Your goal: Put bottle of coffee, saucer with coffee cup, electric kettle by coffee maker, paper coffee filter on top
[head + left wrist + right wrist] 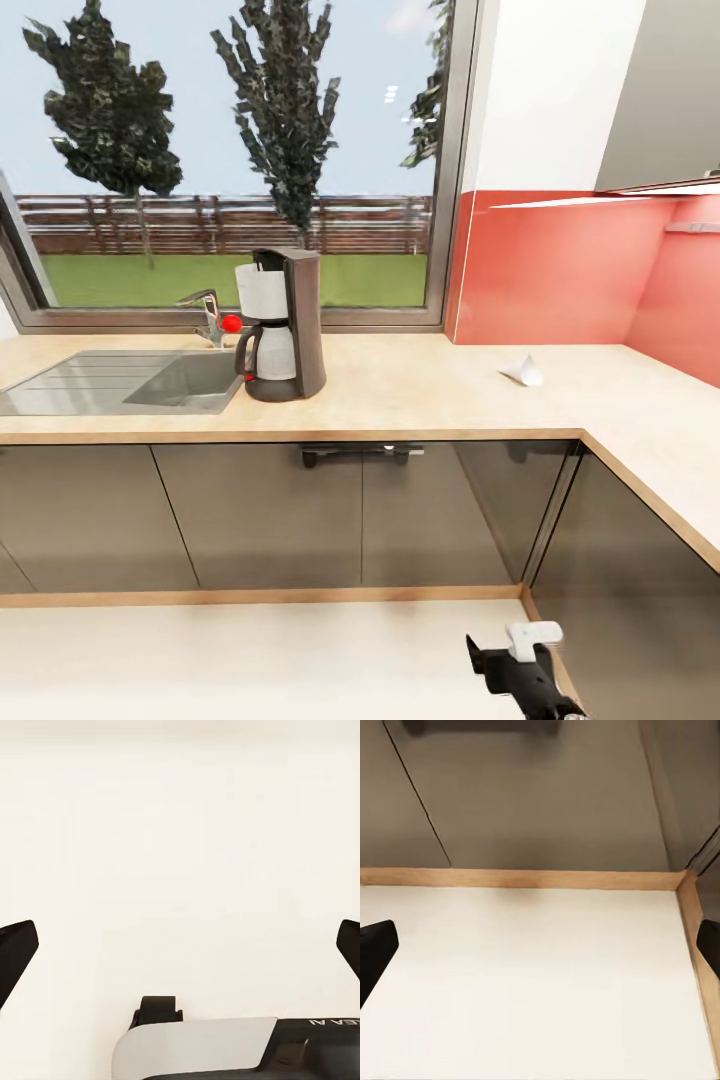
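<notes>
Evidently the robot stood facing the countertop point(420, 385) with nothing in hand, so the step under way looked like the approach to the paper coffee filter point(524, 372); the coffee maker point(281, 325) already stood on the worktop just beside the steel sink point(120, 382), and the filter lay on its side well to that machine's right, near the corner under the red backsplash point(560, 285). The right gripper point(512, 650) hung low over the pale floor point(532, 975) before the grey cabinet fronts point(260, 515), its dark fingers spread wide and pinching nothing; the left gripper point(180, 945) was likewise spread and empty over bare floor. By my reckoning the next move called for raising the right arm to counter height and closing gently on thin, crushable paper, then setting it atop the machine. The worktop was matte wood-grain; the cabinets were glossy and flat; the filter was a small white cone; the coffee maker was a black frame with a white carafe.
</notes>
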